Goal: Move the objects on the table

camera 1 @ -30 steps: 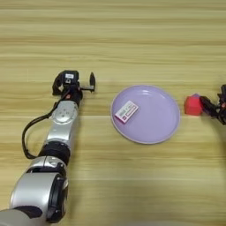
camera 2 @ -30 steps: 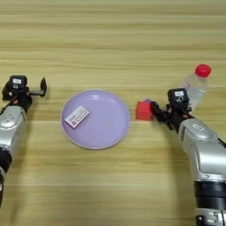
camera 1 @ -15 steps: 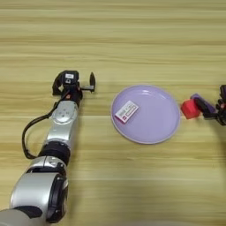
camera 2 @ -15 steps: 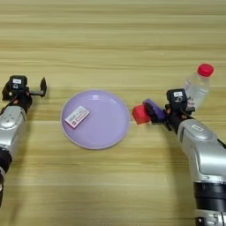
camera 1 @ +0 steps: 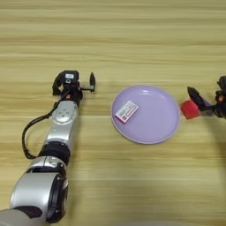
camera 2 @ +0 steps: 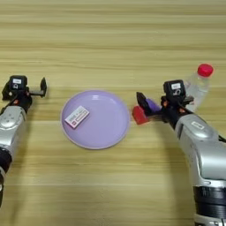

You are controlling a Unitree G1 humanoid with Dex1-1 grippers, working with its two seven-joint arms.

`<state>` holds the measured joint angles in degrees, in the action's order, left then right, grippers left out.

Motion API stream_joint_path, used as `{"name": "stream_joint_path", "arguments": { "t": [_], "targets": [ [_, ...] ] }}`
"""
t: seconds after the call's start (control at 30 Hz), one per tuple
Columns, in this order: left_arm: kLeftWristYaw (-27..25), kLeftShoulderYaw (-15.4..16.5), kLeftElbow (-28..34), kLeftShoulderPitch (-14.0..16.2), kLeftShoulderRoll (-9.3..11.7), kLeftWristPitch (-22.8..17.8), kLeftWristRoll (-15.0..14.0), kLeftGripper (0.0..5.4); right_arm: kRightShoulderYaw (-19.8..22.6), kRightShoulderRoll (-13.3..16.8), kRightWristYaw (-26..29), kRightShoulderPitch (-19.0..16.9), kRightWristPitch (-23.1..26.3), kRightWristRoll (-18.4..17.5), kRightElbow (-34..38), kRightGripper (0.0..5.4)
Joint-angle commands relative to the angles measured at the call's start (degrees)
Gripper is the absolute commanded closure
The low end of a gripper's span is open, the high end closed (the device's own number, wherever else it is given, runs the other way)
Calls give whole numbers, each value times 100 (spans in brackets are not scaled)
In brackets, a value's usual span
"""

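Red cube [camera 2: 139, 115] sits just right of the lilac plate [camera 2: 95, 119], touching its rim, the right hand [camera 2: 149, 108] behind it with fingers apart, rising away from it. Left of the plate, the left hand [camera 1: 73, 83] idles, fingers apart, on the striped wooden counter [camera 2: 110, 39].

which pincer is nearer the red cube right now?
Right. The right pincer is at the red cube, by the lilac plate's right rim. The left pincer sits far off, on the plate's other side.
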<state>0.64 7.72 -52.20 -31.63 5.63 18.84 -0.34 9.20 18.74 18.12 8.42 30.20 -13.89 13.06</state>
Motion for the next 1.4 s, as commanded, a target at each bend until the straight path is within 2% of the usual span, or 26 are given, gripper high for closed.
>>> {"name": "stream_joint_path", "arguments": {
  "t": [0.03,0.17,0.37,0.57,0.73,1.03,1.4],
  "targets": [
    [23,-27,-28,-30,15,-32,5,0,155,-31,-73,43,-445,-23,270,2],
    [25,-30,-36,-35,10,-29,8,0,386,-15,-302,130,-902,79,360,2],
    [22,-32,-37,-35,9,-25,8,0,955,47,-996,362,-1523,357,130,2],
    [23,-33,-42,-35,10,-22,9,0,1092,167,-1181,404,-1826,526,-149,2],
    [24,-36,-40,-33,10,-21,10,0,1121,226,-1177,451,-1811,507,-491,2],
    [21,-34,-70,-45,20,-12,5,0,979,219,-919,553,-1464,351,-1300,2],
    [23,-37,-76,-47,18,-12,7,0,968,211,-910,676,-1176,303,-1954,2]
  ]
}}
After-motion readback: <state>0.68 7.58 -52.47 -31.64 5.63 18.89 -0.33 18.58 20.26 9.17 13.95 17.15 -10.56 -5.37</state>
